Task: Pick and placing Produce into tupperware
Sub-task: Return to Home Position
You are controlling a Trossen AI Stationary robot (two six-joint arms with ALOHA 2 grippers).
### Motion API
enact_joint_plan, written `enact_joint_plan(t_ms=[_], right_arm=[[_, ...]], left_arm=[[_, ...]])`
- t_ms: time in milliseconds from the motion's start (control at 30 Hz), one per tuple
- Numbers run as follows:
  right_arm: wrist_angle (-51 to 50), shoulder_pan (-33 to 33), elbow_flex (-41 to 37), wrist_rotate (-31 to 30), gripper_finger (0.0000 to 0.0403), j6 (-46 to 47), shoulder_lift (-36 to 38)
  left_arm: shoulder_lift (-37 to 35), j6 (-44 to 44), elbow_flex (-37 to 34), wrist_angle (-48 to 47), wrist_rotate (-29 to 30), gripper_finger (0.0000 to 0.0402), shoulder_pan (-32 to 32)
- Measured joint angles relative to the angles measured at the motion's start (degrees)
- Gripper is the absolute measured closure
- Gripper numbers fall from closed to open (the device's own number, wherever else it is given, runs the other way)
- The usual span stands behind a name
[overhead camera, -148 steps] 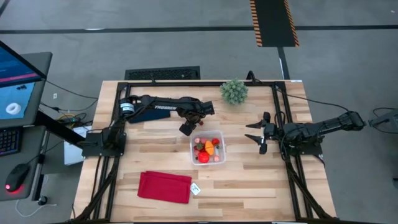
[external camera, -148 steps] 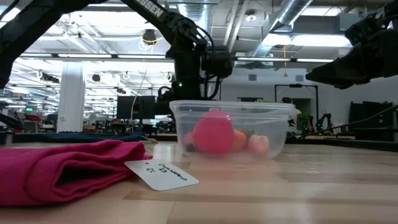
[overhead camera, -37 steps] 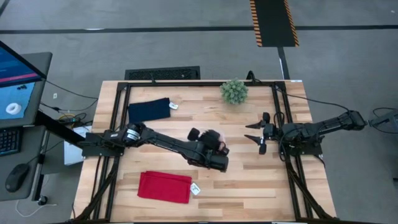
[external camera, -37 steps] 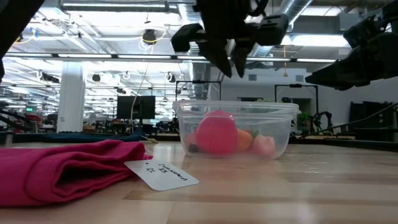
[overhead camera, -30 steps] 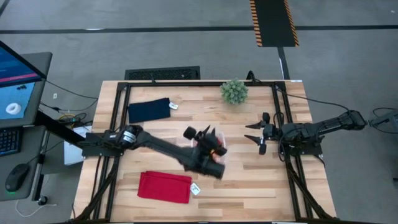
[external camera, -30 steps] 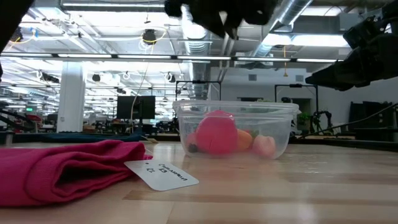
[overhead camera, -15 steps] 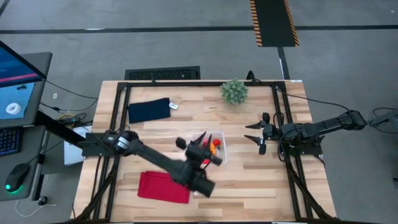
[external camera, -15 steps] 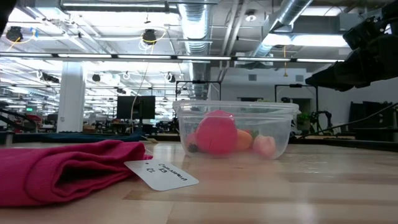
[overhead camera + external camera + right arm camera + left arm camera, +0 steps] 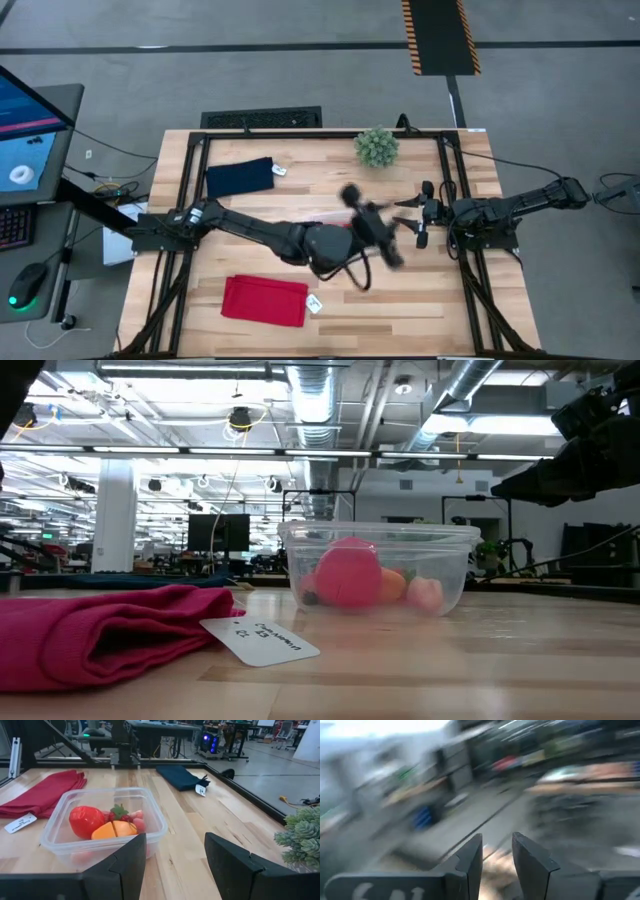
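Observation:
The clear tupperware (image 9: pixel 378 565) stands flat on the table middle, and my right wrist view shows it too, tupperware (image 9: pixel 102 817). Inside lie the produce: a red piece (image 9: pixel 86 820), an orange one (image 9: pixel 114 830), small pink ones. From above, my left arm covers most of the container. My left gripper (image 9: pixel 378 232) is blurred, high above the table just right of the container, fingers slightly apart (image 9: pixel 497 851) with nothing between. My right gripper (image 9: pixel 412 220) waits open at the right, fingers facing the container (image 9: pixel 175 855).
A flat red cloth (image 9: pixel 264 300) with a white tag (image 9: pixel 314 304) lies near the front edge. A navy cloth (image 9: pixel 241 177) lies at the far left, a green plant ball (image 9: pixel 377 147) at the far edge. Bare wood shows right of the container.
My left gripper, hovering over the container a second ago, rose out of the low view, swung toward the near edge, then swept fast toward the table's right, turning as it went. Container and produce stayed put.

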State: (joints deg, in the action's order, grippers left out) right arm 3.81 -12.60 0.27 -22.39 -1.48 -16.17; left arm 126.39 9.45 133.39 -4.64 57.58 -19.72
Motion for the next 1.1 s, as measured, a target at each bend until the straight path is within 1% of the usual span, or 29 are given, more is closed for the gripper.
enact_joint_plan(t_ms=[33, 67, 100, 200, 233, 267, 333, 367, 400, 500, 600, 700, 800, 867, 1000, 1100], right_arm=[[0.01, 0.01, 0.01, 0.00, 0.0179, 0.00, 0.03], [0.08, 0.01, 0.01, 0.00, 0.0179, 0.00, 0.04], [0.03, 0.00, 0.01, 0.00, 0.0179, 0.00, 0.03], [0.07, 0.02, 0.01, 0.00, 0.0179, 0.00, 0.05], [0.01, 0.00, 0.01, 0.00, 0.0179, 0.00, 0.05], [0.04, 0.02, 0.01, 0.00, 0.0179, 0.00, 0.05], [0.03, 0.01, 0.00, 0.00, 0.0179, 0.00, 0.05], [0.02, 0.00, 0.00, 0.00, 0.0179, 0.00, 0.05], [0.05, 0.02, -0.02, 0.00, 0.0179, 0.00, 0.05], [0.05, 0.00, 0.01, 0.00, 0.0179, 0.00, 0.05], [0.04, 0.00, 0.00, 0.00, 0.0179, 0.00, 0.05], [0.04, 0.00, 0.01, 0.00, 0.0179, 0.00, 0.05], [0.05, 0.00, 0.01, 0.00, 0.0179, 0.00, 0.05], [0.03, 0.01, 0.01, 0.00, 0.0179, 0.00, 0.05], [0.04, 0.00, -0.01, 0.00, 0.0179, 0.00, 0.05], [0.04, 0.00, 0.01, 0.00, 0.0179, 0.00, 0.05]], left_arm=[[0.00, 5.06, -0.04, 3.77, -6.79, 0.0306, 0.01], [0.01, 8.18, -0.08, 5.97, -12.73, 0.0306, 0.03], [0.02, 9.47, -0.12, 6.88, -17.78, 0.0306, 0.17], [0.02, 7.38, -1.50, 6.07, -29.61, 0.0306, 1.09], [0.18, 6.78, -2.07, 5.26, -34.01, 0.0306, 1.59], [0.27, 6.79, -3.27, 6.05, -39.65, 0.0306, 2.03], [0.31, 7.03, -7.56, 13.58, -52.94, 0.0306, 3.23], [0.30, 6.59, -10.25, 18.49, -58.05, 0.0306, 3.63], [0.26, 5.08, -13.03, 23.11, -60.77, 0.0306, 4.04], [0.37, 0.15, -20.07, 33.33, -59.52, 0.0306, 4.64], [0.34, 0.26, -25.99, 42.10, -58.25, 0.0306, 5.15], [-0.64, -0.21, -31.53, 46.06, -54.63, 0.0306, 5.47], [-3.10, -3.07, -38.70, 51.72, -54.68, 0.0306, 6.63], [-4.85, -4.53, -45.15, 58.17, -55.23, 0.0306, 7.44], [-8.61, -5.44, -60.76, 74.64, -54.35, 0.0306, 8.28], [-14.03, -7.64, -70.94, 85.02, -50.37, 0.0306, 9.55]])
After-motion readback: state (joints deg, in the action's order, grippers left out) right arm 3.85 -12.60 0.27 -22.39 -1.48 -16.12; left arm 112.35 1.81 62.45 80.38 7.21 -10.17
